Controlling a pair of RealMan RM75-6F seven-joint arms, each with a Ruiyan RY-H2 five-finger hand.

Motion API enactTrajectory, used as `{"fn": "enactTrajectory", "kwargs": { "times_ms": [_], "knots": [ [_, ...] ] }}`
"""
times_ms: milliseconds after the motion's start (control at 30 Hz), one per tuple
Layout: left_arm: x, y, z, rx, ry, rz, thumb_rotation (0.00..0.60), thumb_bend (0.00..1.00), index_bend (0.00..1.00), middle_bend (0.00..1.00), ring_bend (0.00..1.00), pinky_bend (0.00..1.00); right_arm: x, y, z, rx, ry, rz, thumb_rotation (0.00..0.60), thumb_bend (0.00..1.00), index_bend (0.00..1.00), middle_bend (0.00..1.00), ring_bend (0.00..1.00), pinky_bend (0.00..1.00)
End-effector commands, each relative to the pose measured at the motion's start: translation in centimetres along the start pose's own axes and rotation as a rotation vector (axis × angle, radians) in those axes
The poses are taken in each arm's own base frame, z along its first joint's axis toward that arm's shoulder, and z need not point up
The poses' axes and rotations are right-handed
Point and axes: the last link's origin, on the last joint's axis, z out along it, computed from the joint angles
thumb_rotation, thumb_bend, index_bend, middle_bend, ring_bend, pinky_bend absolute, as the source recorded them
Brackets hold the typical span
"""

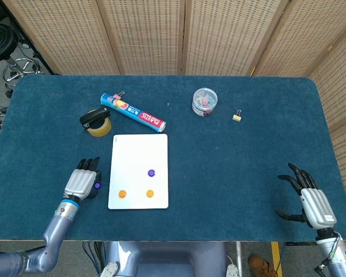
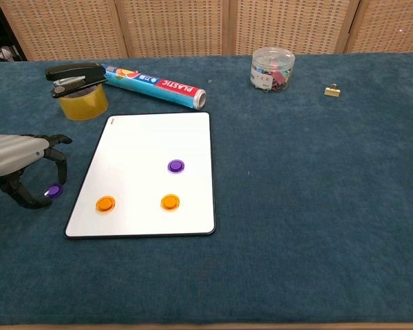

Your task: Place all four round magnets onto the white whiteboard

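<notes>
Counting magnets: three on whiteboard (image 2: 151, 137) | one purple magnet (image 2: 53, 191) off

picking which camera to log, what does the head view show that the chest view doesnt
Only the head view shows the right robot hand, fingers apart and holding nothing, at the table's near right corner, plus the floor and a stool beyond the table's left edge.

Only the chest view shows, from the side, the left robot hand arched over the loose purple magnet.

Both show the whiteboard with three magnets, the stapler on the tape roll, the wrap roll, the jar and the binder clip.
</notes>
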Motion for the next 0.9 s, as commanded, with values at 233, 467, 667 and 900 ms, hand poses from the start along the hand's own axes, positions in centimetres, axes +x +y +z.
{"fn": "enactTrajectory", "kwargs": {
  "times_ms": [233,467,667,900],
  "knots": [
    [0.03,0.02,0.00,0.002,0.001,0.002,0.600,0.27,0.51,0.00,0.00,0.00,0.03,0.06,0.01,-0.002,0.001,0.001,0.600,0.08,0.22,0.00,0.00,0.00],
    [0.00,-0.06,0.03,0.009,-0.002,0.006,0.600,0.27,0.51,0.00,0.00,0.00,0.05,0.06,-0.01,-0.002,0.001,0.002,0.600,0.08,0.22,0.00,0.00,0.00],
    [0.30,-0.02,0.03,0.009,0.005,0.005,0.600,0.27,0.52,0.00,0.00,0.00,0.05,0.07,0.01,-0.004,0.002,0.002,0.600,0.08,0.22,0.00,0.00,0.00],
    [0.63,0.00,0.03,0.010,0.007,0.003,0.600,0.27,0.52,0.00,0.00,0.00,0.00,0.08,0.03,-0.006,-0.001,0.000,0.600,0.08,0.22,0.00,0.00,0.00]
  ]
}}
